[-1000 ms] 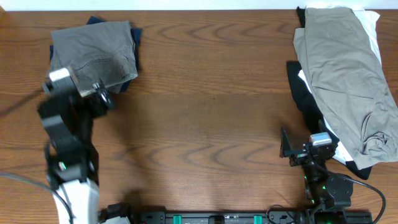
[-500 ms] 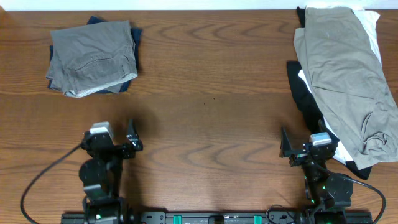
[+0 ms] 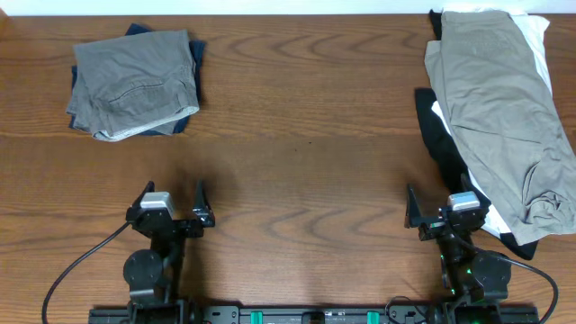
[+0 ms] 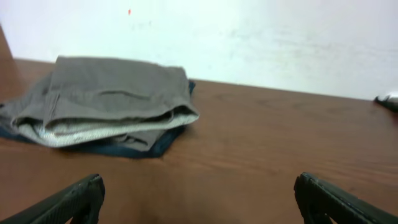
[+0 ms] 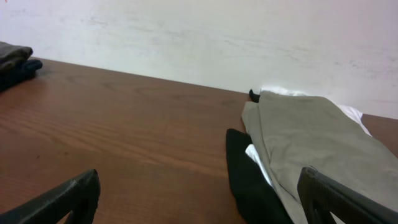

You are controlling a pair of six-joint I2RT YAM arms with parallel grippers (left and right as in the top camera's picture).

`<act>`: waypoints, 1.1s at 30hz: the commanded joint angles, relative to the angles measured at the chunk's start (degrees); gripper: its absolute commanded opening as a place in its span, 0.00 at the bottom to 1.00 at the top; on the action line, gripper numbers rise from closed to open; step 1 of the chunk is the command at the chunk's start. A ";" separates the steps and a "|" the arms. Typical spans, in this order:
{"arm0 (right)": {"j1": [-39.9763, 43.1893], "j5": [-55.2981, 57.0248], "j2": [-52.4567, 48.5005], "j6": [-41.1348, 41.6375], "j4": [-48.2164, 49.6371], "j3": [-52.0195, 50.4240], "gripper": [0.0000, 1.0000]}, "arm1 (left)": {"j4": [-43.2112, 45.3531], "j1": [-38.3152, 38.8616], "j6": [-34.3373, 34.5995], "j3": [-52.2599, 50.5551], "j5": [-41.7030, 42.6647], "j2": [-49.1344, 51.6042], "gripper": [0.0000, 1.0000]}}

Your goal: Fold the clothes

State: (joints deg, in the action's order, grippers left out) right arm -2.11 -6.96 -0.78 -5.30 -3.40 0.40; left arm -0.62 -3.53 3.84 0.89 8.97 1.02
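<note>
The 2 arms are folded low; the left hand (image 3: 172,193) and the right hand (image 5: 199,180) are spread wide, with nothing held.

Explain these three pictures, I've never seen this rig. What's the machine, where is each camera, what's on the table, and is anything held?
The machine is two small robot arms mounted at the near edge of a wooden table. Each arm ends in a two-finger gripper.

The overhead picture looks straight down. The left gripper is at bottom left and the right gripper at bottom right.

The other two pictures come from cameras on the wrists. The dark shapes in their lower corners are that arm's own fingers.

The left wrist view faces a folded stack: grey shorts on top of a navy garment. The right wrist view faces an unfolded heap: a khaki garment lying over a black garment and a white garment.

Both grippers are open and hold nothing.
</note>
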 commanded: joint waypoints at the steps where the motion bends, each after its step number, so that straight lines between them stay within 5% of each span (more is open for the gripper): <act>1: 0.44 0.11 0.24 -0.76 -0.22 -0.09 0.99 | -2.58 0.92 -1.18 -0.66 0.90 -0.92 0.98; 12: 0.44 0.11 0.24 -0.76 -0.24 -0.09 0.99 | -2.60 2.08 3.98 -0.66 0.94 -0.92 0.98; 33: 0.44 0.11 0.24 -0.76 -0.22 -0.09 0.99 | -2.56 2.12 3.78 -0.66 0.68 -0.79 0.98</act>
State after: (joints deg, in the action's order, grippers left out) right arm -2.11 -6.96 -0.78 -5.30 -3.40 0.40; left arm -1.08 -1.69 7.33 1.10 8.82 0.62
